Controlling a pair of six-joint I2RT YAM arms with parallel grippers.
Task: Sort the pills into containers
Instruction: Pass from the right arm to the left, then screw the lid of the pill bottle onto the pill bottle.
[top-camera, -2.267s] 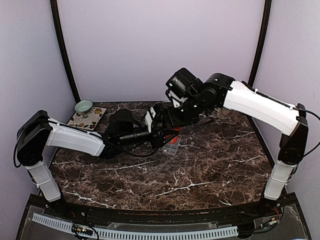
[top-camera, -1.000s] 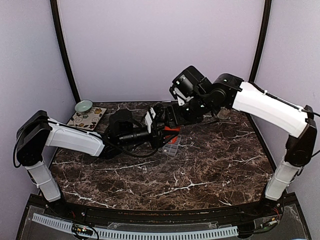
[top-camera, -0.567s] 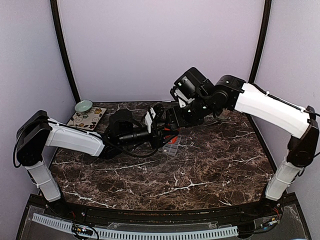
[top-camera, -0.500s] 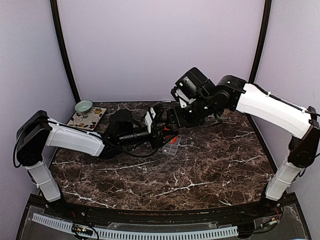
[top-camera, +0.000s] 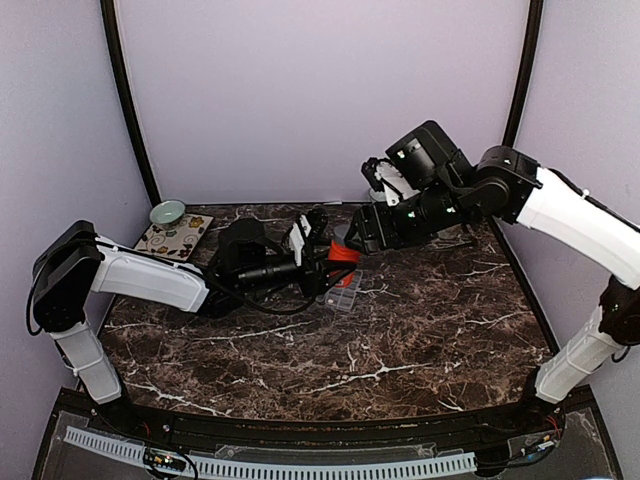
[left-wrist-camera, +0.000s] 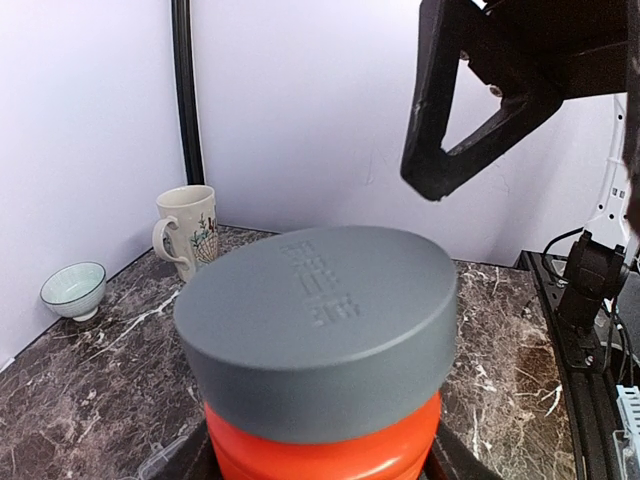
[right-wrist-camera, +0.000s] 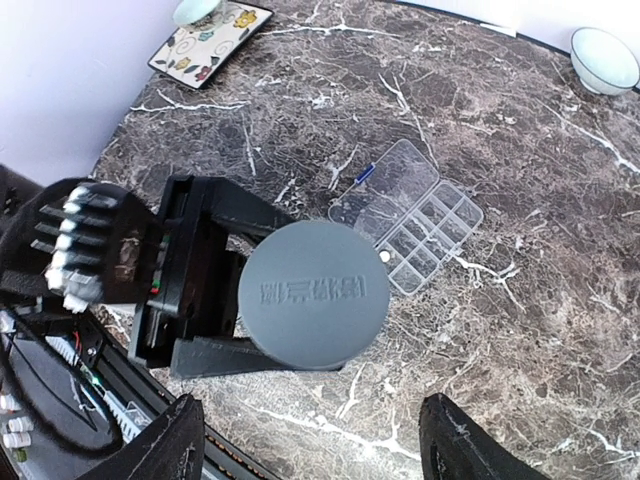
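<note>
My left gripper (top-camera: 335, 256) is shut on the orange bottle (left-wrist-camera: 320, 450) with the grey cap (left-wrist-camera: 315, 320) and holds it level above the table. In the right wrist view the cap (right-wrist-camera: 313, 292) faces the camera, with a left finger (right-wrist-camera: 215, 355) beside it. My right gripper (top-camera: 366, 236) is open and empty, a little way off the cap; its fingertips (right-wrist-camera: 160, 440) stand wide apart. The clear organiser box (right-wrist-camera: 410, 225) lies flat on the marble under the bottle, also in the top view (top-camera: 346, 291). A small white dot (right-wrist-camera: 385, 257) sits in one compartment.
A patterned plate (top-camera: 176, 236) and a pale bowl (top-camera: 168, 212) stand at the back left. A mug (left-wrist-camera: 190, 225) and another bowl (left-wrist-camera: 73, 288) stand at the back right. The booth walls close in the table's back and sides.
My right gripper has drawn back up and to the right, away from the bottle cap it was at. The left arm and the bottle have stayed in place.
</note>
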